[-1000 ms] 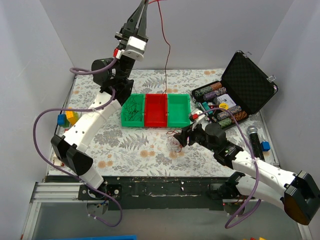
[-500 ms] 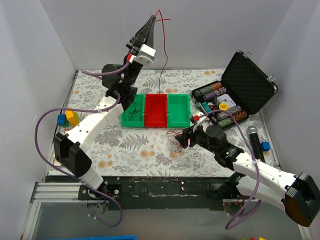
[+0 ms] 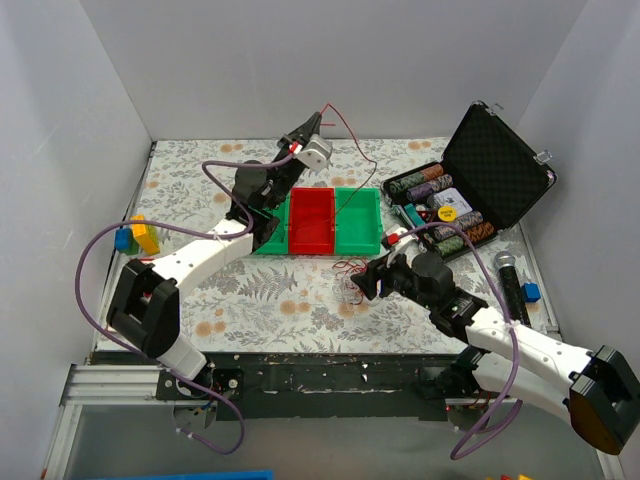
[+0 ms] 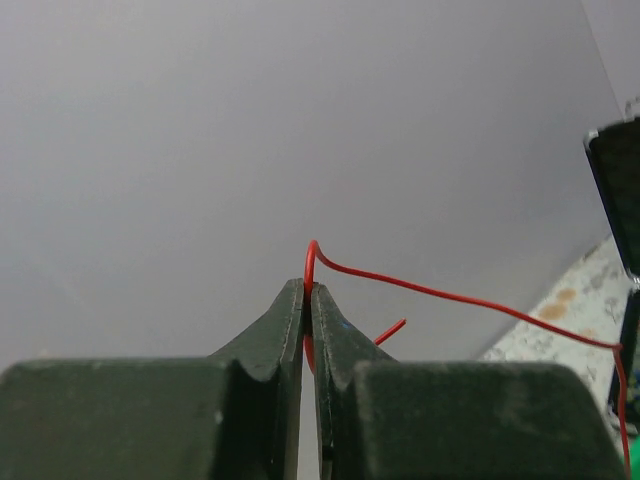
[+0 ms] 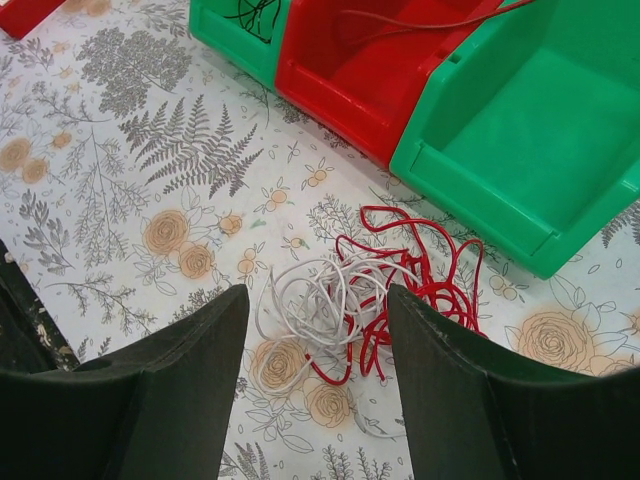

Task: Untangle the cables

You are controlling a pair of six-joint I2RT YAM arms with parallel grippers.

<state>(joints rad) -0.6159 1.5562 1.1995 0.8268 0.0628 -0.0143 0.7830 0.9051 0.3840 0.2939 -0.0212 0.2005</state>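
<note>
My left gripper is raised over the back of the bins and shut on one red wire. The wire loops right from the closed fingertips and trails down toward the red bin; its end lies across that bin. My right gripper is open, low over a clump of white and red wires on the floral mat in front of the bins. The clump also shows in the top view. Black wires lie in the left green bin.
A second green bin stands right of the red one. An open black case of poker chips is at the right, with a microphone and a blue block beside it. Yellow and blue blocks sit at the left edge.
My left arm has come down and to the right from high above the table, carrying the red wire toward the bins. The right arm has barely moved.
</note>
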